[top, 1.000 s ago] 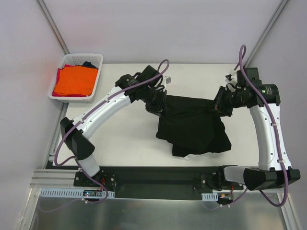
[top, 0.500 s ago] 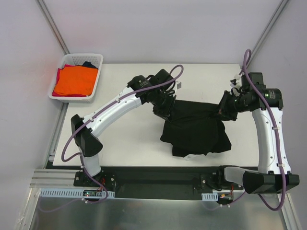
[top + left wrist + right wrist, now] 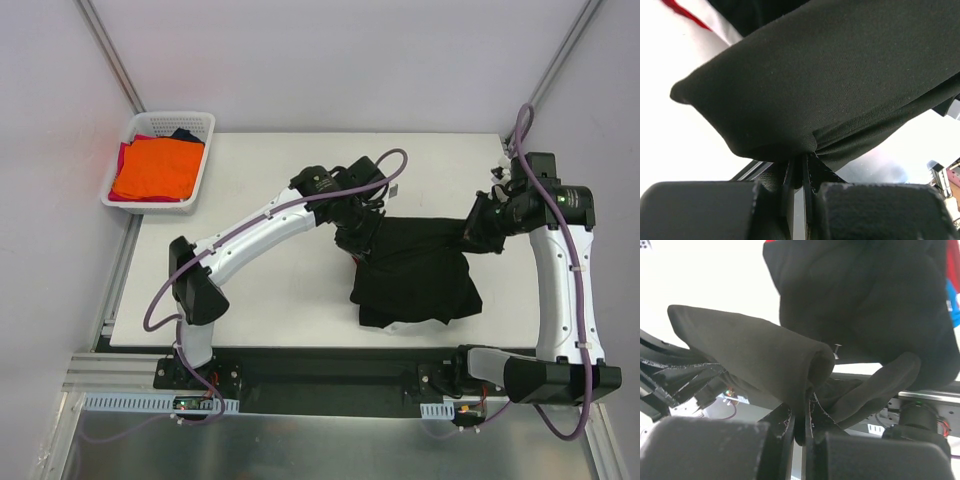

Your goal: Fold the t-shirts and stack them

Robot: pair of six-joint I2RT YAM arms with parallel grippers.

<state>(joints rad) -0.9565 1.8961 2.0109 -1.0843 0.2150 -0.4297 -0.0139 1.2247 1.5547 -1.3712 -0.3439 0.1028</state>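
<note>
1. The black t-shirt [image 3: 415, 275] is on the right half of the table [image 3: 260, 290], close to the near edge. Its far edge is lifted up and pulled tight between the two grippers.
2. The left gripper [image 3: 362, 238] pinches one end of that edge. The right gripper [image 3: 480, 228] pinches the other end.
3. I think this shirt is only partly folded. Its low part lies in a bunchy heap. It needs more folds and then a spot on a stack.
4. The white basket [image 3: 205, 125] sits by the far left corner. An orange shirt [image 3: 155, 168] lies flat on top inside it. A red cloth [image 3: 121, 158] and a dark cloth [image 3: 184, 133] peek out beside it.
5. I cannot tell how many shirts are in the basket, or if they are folded.
6. The black shirt's picture is hidden. Only bits of red and blue show in the right wrist view.
</note>
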